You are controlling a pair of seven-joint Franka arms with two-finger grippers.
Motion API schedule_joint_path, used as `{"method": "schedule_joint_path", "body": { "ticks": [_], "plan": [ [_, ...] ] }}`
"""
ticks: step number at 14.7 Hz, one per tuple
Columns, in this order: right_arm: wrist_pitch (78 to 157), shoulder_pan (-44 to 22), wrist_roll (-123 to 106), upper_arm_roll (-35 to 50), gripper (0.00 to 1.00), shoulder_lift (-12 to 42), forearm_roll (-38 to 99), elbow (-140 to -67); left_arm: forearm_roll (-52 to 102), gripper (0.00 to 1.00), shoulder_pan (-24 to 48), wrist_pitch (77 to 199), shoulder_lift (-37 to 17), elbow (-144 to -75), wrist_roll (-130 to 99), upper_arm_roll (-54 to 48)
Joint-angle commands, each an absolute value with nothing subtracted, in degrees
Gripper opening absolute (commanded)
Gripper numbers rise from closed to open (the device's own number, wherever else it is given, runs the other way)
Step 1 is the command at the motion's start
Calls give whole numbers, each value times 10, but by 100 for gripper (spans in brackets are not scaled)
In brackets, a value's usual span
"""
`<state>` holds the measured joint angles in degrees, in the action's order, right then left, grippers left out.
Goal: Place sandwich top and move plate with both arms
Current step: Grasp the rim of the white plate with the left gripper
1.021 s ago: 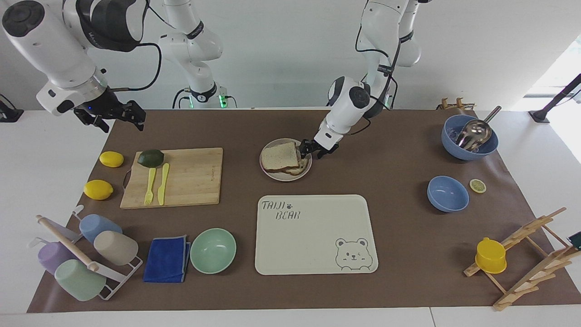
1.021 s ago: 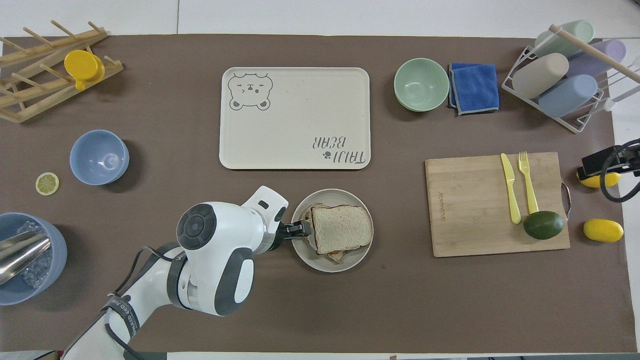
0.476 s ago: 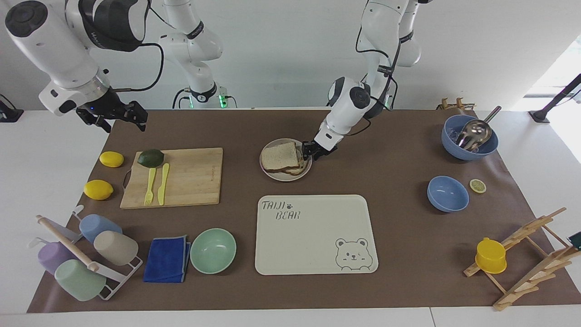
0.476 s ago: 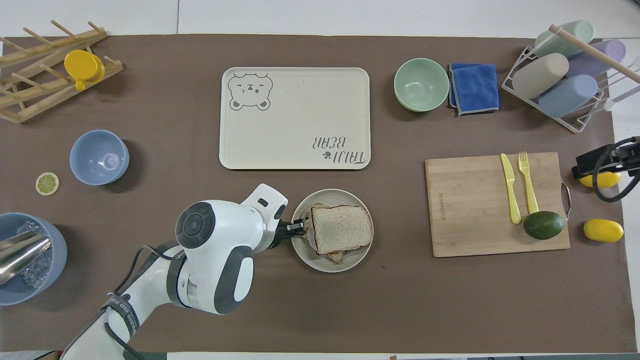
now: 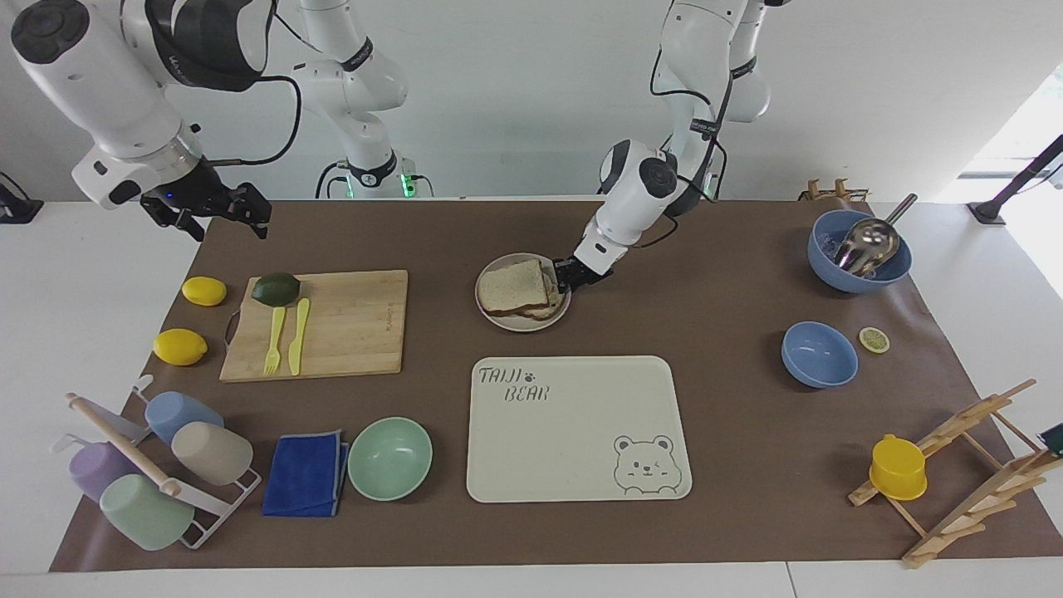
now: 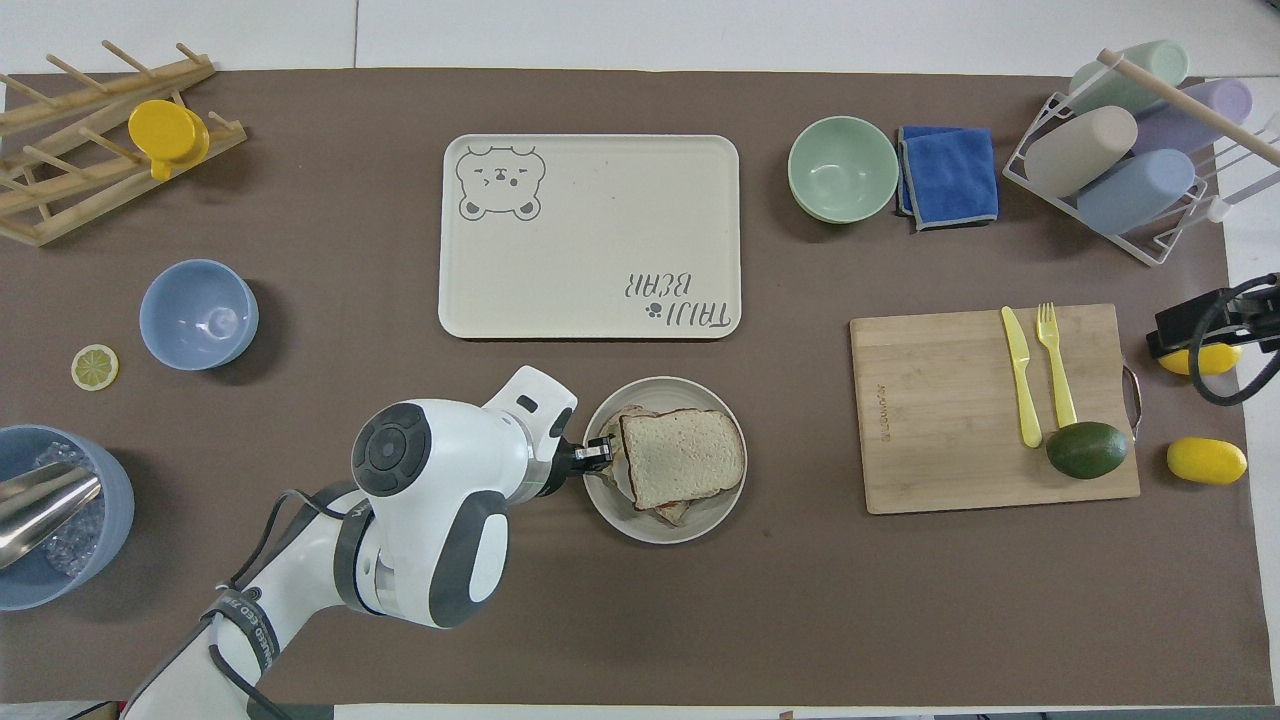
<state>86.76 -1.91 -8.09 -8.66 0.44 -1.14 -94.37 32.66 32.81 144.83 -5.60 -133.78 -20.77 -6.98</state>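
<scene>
the left gripper (image 5: 568, 277) is set at the rim of the plate (image 5: 498, 321), and whether it is pinching cannot be told. the sandwich top (image 5: 513, 287) is laid on the plate's food. the rim should be held level. the right gripper (image 5: 217, 213) is held spread above the table (image 5: 731, 274). the filling is hidden.

Sandwich top (image 5: 513, 286) on plate (image 5: 522, 321), left gripper (image 5: 568, 275) at rim.
</scene>
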Motion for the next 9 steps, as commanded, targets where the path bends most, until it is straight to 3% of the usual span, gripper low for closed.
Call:
{"method": "schedule_joint_path", "body": {
  "ticks": [1, 9],
  "plan": [
    [860, -18, -71, -85, 100, 1, -1, -940, 336, 0, 339, 1458, -58, -1340, -210, -62],
    [859, -19, -72, -84, 100, 0, -1, -940, 335, 0, 308, 1424, -48, -1319, -204, -62]
  ]
}}
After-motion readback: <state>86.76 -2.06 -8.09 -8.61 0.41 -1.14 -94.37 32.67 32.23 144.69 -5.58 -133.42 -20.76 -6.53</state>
